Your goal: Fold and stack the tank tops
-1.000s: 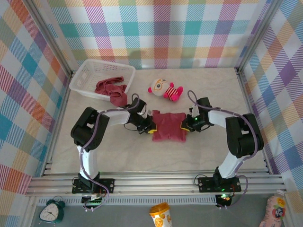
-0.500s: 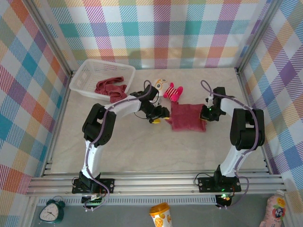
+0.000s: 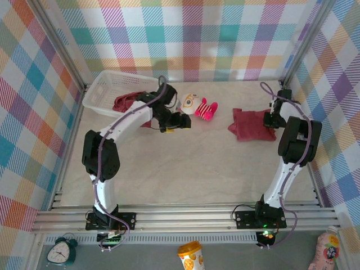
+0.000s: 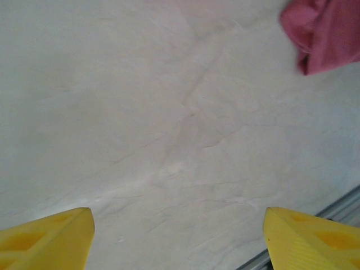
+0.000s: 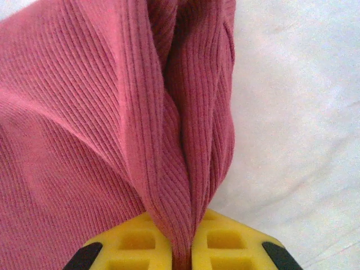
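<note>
At far right, your right claw point(image 5: 183, 247) pinches the limp, light tank top point(image 3: 253, 125), probably by a fold; left claw point(image 3: 179, 122) gapes empty.

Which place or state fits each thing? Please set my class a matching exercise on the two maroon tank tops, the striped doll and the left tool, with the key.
Column one
1. folded tank top
2. crumpled tank top
3. doll
4. left tool

Column two
A. in the white basket
B. open, holding nothing
C. pinched by the shut right tool
D. lying loose on the table, touched by neither tool

Pairs: 1-C, 2-A, 3-D, 4-B
</note>
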{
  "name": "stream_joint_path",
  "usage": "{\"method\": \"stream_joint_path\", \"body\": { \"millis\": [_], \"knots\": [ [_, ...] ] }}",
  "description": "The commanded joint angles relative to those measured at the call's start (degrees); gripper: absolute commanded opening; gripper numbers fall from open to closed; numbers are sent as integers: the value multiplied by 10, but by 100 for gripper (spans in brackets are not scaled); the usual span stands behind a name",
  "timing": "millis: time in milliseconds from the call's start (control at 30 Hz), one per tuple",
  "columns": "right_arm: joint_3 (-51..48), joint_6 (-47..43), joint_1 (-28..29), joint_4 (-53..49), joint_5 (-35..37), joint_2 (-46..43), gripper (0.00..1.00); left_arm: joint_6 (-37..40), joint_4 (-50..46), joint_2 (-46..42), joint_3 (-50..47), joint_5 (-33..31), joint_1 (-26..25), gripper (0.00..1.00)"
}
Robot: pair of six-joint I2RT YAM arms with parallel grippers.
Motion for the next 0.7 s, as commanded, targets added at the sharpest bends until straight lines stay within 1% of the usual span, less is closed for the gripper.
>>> {"method": "stream_joint_path", "body": {
  "millis": [0,67,100,133,200,267,300,367,433,467,500,533,567,600,667],
  "knots": [
    [50,-46,-14,-4,52,34,12,40,-65,-34,18,-50,42,79],
    [86,-45,-21,-7,58,60,13,57,-79,-42,29,-68,65,80],
    [103,-37,-29,-10,52,71,13,65,-90,-44,39,-87,75,82],
    [118,-32,-32,-11,52,79,13,72,-104,-45,52,-111,88,83],
    [153,-27,-37,-34,43,94,18,86,-127,-41,72,-148,113,85],
    [159,-24,-36,-32,31,86,35,92,-140,-31,86,-186,142,85],
    [158,-20,-36,-31,23,78,41,96,-140,-25,89,-192,155,85],
    [146,-11,-36,-29,5,52,48,95,-129,-11,92,-194,183,85],
    [123,-2,-35,-25,-11,21,54,100,-122,5,102,-197,197,84],
    [108,5,-35,-26,-28,3,57,102,-124,15,111,-211,201,84],
    [91,27,-35,-23,-47,-17,59,106,-124,24,117,-212,206,84],
    [66,40,-34,-11,-71,-41,62,108,-120,35,122,-199,212,84],
    [38,58,-33,4,-108,-65,65,109,-114,49,125,-188,219,84],
    [13,72,-33,18,-144,-88,70,110,-110,61,129,-181,223,83],
    [-38,101,-25,40,-213,-130,75,114,-109,92,148,-172,231,80]
  ]
}}
